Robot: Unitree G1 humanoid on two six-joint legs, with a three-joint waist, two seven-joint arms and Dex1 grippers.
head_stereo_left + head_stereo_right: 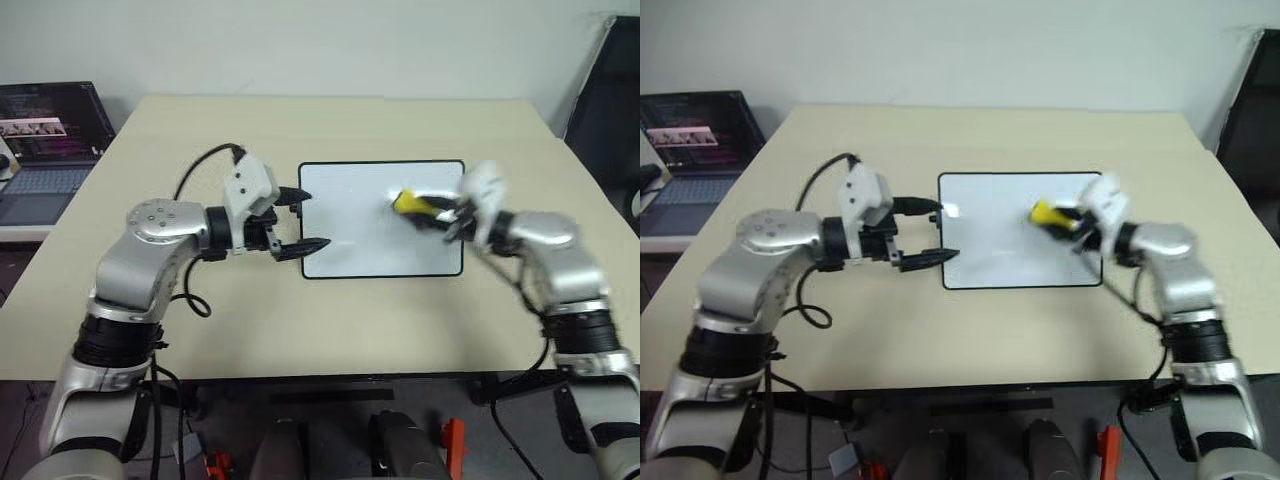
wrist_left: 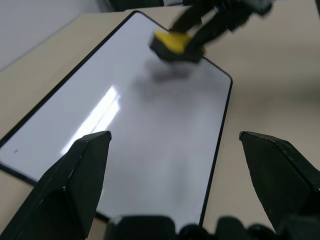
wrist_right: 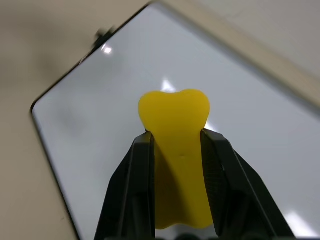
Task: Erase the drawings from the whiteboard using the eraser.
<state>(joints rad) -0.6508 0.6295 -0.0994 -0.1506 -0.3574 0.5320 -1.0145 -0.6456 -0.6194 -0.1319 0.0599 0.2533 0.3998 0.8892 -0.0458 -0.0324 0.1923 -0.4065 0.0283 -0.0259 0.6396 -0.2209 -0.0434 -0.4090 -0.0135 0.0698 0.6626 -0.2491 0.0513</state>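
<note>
The eraser (image 3: 174,150) is seen pinched between the two black fingers of the right gripper (image 1: 445,212), its yellow end bulging out past the fingertips; in the left eye view it sits right of the frame's centre, over the right half of the whiteboard (image 1: 360,240); whether it touches the board cannot be told. The left gripper (image 1: 305,219) is held at the board's left edge, left of centre, its fingers spread wide with nothing between them; one fingertip lies over the upper left corner of the board, the other over its lower left part. No drawings can be made out on the white surface, which shows glare streaks only. The board lies flat in the middle of a beige table (image 1: 300,330); an open laptop (image 1: 45,150) is seen at the upper left of the frame, beside the table, and a dark flat panel at the upper right; a pale wall runs behind.
</note>
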